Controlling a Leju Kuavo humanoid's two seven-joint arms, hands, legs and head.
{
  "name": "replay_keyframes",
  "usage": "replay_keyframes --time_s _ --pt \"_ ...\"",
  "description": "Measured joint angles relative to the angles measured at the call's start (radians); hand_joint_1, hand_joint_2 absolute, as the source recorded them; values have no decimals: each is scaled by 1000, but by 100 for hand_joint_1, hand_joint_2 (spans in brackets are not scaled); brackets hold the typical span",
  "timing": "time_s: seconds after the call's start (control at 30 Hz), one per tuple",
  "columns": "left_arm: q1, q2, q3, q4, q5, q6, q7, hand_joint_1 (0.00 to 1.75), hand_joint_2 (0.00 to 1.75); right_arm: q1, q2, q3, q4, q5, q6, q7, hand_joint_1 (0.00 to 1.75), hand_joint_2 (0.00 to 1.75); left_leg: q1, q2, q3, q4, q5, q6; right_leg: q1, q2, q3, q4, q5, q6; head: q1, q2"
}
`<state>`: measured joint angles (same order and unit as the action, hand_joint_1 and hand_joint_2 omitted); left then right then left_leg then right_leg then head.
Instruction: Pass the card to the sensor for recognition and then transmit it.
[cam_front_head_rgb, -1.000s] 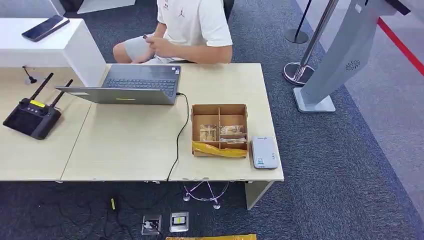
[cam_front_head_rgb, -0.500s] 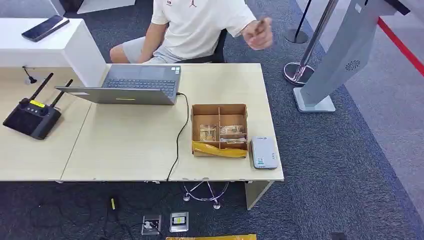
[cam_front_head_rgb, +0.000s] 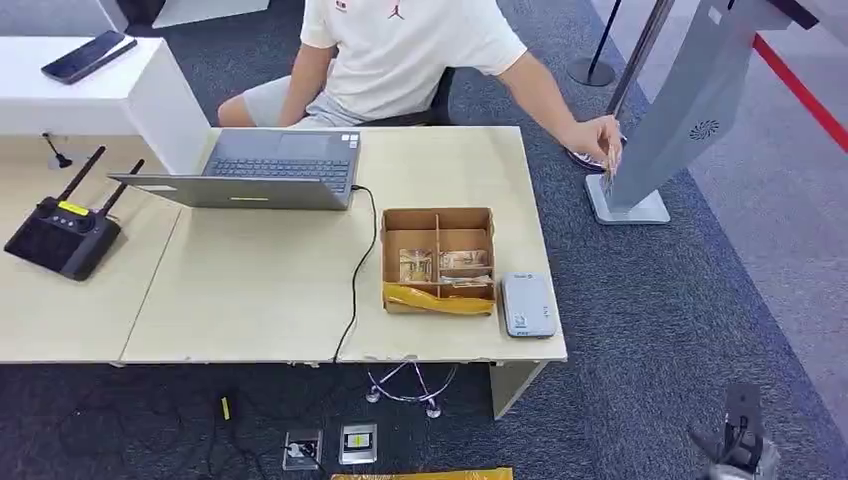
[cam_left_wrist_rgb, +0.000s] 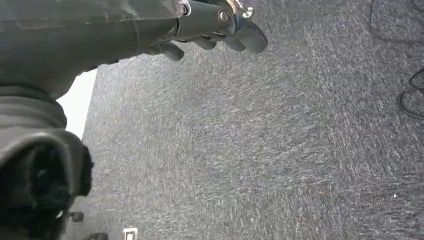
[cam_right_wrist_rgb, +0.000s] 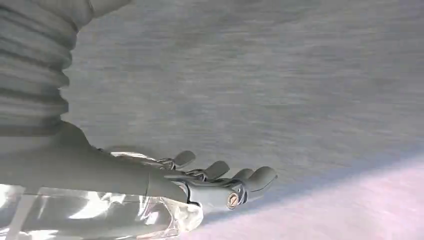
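Note:
A person in a white shirt sits behind the table and stretches an arm out past its right end. Their hand (cam_front_head_rgb: 595, 138) pinches a small thin card (cam_front_head_rgb: 607, 172) that hangs down over the carpet. The sensor, a flat grey-white card reader (cam_front_head_rgb: 528, 304), lies near the table's front right corner. My right hand (cam_front_head_rgb: 738, 442) rises low at the right over the carpet, far below the card. Its fingers (cam_right_wrist_rgb: 220, 172) are stretched out and hold nothing. My left hand (cam_left_wrist_rgb: 210, 30) hangs over the carpet with loose fingers and nothing in them.
A brown divided cardboard box (cam_front_head_rgb: 438, 258) with small packets stands left of the reader. A laptop (cam_front_head_rgb: 262, 170) with a black cable, a black controller (cam_front_head_rgb: 62, 230) and a phone (cam_front_head_rgb: 88, 54) lie further left. A grey kiosk stand (cam_front_head_rgb: 680, 110) and a barrier post (cam_front_head_rgb: 600, 75) stand right of the table.
The person has swung their arm from their lap out to the right and lowered the card beside the table. My right hand has come up into the head view.

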<state>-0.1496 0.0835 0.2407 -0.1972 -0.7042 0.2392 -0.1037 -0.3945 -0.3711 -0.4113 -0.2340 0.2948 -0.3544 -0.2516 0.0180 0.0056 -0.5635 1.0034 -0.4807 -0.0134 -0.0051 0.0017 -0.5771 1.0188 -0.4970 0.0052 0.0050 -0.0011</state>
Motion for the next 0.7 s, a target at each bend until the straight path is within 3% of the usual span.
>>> replay_keyframes --time_s 0.07,0.17,0.3,0.5,0.7 --pt "-2 3 -7 0 0 1 -9 0 0 -75 -21 6 -40 11 1 -69 0 175 -1 1 1 0 2 3 -1 0 0 0 1 1 0 0" --pt "-3 3 -16 0 -3 3 -26 0 0 -176 -49 56 -137 40 -3 -51 0 175 -3 -3 1 0 5 6 -2 -3 0 0 1 2 0 0" --pt "-2 5 -24 0 -10 3 -40 0 0 -254 -58 199 -315 112 -54 0 0 175 -3 -5 1 0 5 6 -2 -6 0 0 2 3 0 0" --pt "0 5 -46 0 -15 4 -47 0 0 -294 -55 358 -467 196 -106 -33 0 175 -3 -6 -1 0 5 6 -2 -7 0 0 2 3 1 0" --pt "-4 5 -64 0 -17 6 -48 0 0 -359 -20 521 -541 479 -176 -61 0 175 -3 -6 0 0 5 6 -2 -6 -1 0 2 3 0 0"
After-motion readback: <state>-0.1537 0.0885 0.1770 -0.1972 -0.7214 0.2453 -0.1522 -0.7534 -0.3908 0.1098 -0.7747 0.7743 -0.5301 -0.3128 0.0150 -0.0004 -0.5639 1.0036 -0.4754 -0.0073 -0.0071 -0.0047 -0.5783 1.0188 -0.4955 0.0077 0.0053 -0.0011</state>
